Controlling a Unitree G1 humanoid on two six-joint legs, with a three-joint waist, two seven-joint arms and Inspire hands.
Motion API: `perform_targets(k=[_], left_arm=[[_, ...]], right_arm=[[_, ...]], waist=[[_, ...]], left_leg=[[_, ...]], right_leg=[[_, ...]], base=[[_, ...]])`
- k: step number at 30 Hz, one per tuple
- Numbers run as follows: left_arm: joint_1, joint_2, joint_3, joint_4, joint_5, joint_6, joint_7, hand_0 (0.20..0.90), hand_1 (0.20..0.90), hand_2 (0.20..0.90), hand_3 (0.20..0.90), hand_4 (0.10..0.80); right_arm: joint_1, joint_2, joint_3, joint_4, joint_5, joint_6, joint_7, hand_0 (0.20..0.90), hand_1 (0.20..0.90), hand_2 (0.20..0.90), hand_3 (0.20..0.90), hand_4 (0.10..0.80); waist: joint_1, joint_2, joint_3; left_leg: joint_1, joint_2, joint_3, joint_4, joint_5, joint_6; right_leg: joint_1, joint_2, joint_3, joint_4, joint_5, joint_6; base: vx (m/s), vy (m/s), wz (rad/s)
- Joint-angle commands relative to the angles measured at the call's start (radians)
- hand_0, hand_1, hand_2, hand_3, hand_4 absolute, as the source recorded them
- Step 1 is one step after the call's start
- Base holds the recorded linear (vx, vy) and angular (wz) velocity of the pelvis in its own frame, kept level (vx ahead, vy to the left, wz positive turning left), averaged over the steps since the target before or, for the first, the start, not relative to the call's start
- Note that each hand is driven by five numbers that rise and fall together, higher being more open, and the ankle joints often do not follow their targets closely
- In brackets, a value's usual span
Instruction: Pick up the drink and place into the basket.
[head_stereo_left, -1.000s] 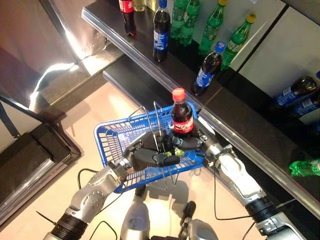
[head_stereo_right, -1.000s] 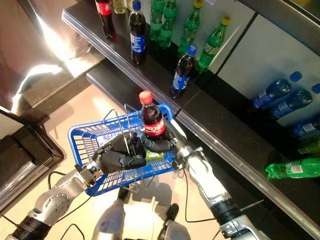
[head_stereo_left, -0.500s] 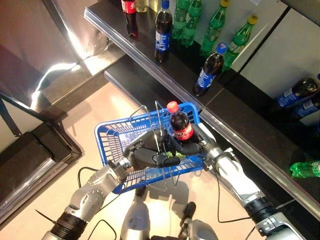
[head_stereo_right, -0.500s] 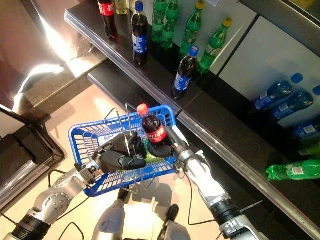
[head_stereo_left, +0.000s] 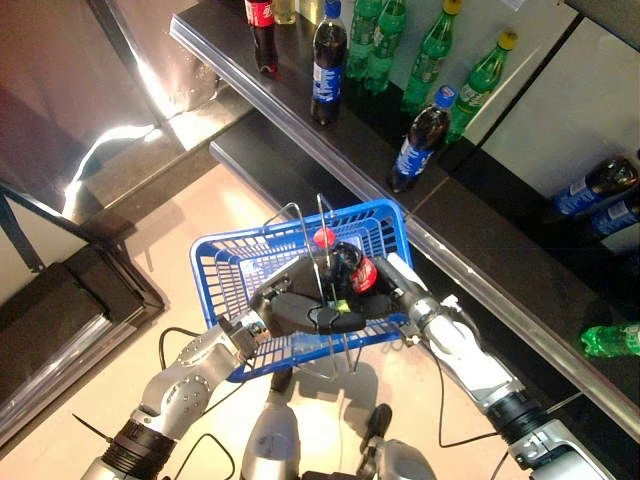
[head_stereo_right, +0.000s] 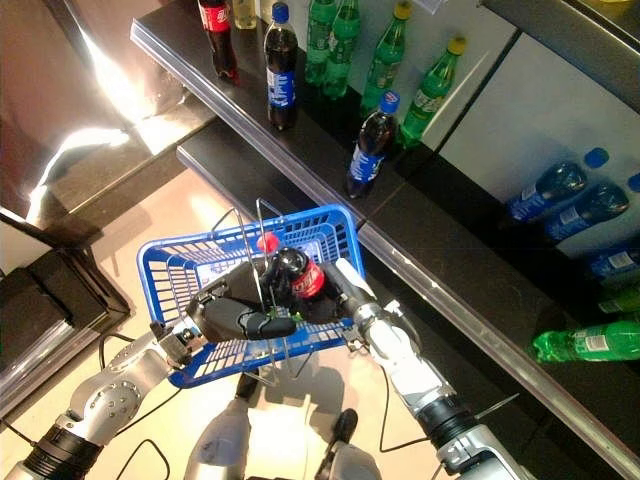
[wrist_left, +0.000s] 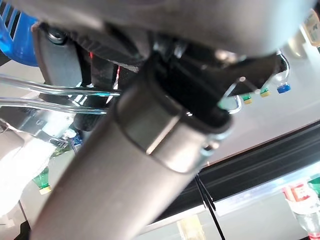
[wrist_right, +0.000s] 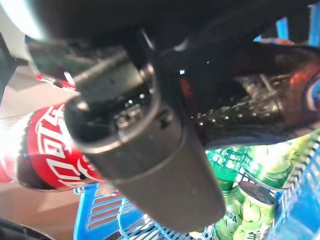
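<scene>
The right hand (head_stereo_right: 338, 296) has its fingers (wrist_right: 150, 150) curled round the body of a cola bottle (head_stereo_right: 296, 276), which the right wrist view shows close up, red label against the dark hand, with green cans (wrist_right: 250, 200) lying beneath it on the basket floor. The bottle is tipped over with its red cap (head_stereo_left: 324, 238) pointing towards ten o'clock, and it is held over the blue basket (head_stereo_left: 225, 275), still above the level of the rim. The left hand (head_stereo_left: 300, 312) is at about seven o'clock from the bottle, its fingers wrapped round the wire handles (head_stereo_left: 322, 215) that rise from the middle of the basket, so it carries the basket while the right hand loads it. Beyond the basket, at twelve to two o'clock, a dark shelf (head_stereo_left: 240, 80) carries more bottles: a blue-labelled cola (head_stereo_left: 327, 62), another blue-labelled one (head_stereo_left: 414, 140) further right, and several green bottles (head_stereo_left: 431, 52) behind them. By my reading the task is nearly done: the drink has been picked up and brought over the basket, but it is not yet released. What remains is to let it settle among the cans, open the fingers and draw the right hand out past the handles.
</scene>
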Motion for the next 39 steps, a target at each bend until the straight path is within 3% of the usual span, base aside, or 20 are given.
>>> perform_targets(k=[1, 25, 39], left_arm=[[-0.192, -0.157, -0.074, -0.312, -0.126, -0.165, -0.258, 0.300, 0.300, 0.300, 0.200, 0.100], [-0.251, -0.155, -0.134, -0.333, -0.112, -0.144, -0.305, 0.300, 0.300, 0.300, 0.200, 0.100], [-0.306, -0.174, -0.176, -0.351, -0.105, -0.148, -0.330, 0.300, 0.300, 0.300, 0.200, 0.100]], right_arm=[[-0.061, -0.017, 0.111, 0.010, -0.036, -0.075, -0.048, 0.300, 0.300, 0.300, 0.200, 0.100], [-0.195, -0.015, 0.231, 0.016, -0.175, 0.021, 0.006, 0.300, 0.300, 0.300, 0.200, 0.100], [-0.298, 0.035, 0.302, 0.170, -0.249, 0.057, 0.039, 0.300, 0.300, 0.300, 0.200, 0.100]], waist=[[0.002, 0.023, -0.402], [0.019, 0.016, -0.400], [0.036, 0.006, -0.408]], left_leg=[[0.059, 0.046, 0.045, -0.033, -0.058, 0.001], [0.062, 0.044, 0.034, -0.033, -0.060, 0.000], [0.065, 0.043, 0.028, -0.033, -0.060, -0.002]], right_leg=[[0.032, -0.072, -0.026, -0.002, 0.008, 0.042], [0.046, -0.074, -0.033, -0.002, 0.004, 0.045], [0.052, -0.072, -0.038, -0.002, 0.004, 0.041]], base=[[0.000, 0.000, 0.00], [0.000, -0.005, 0.02], [0.000, 0.000, 0.01]])
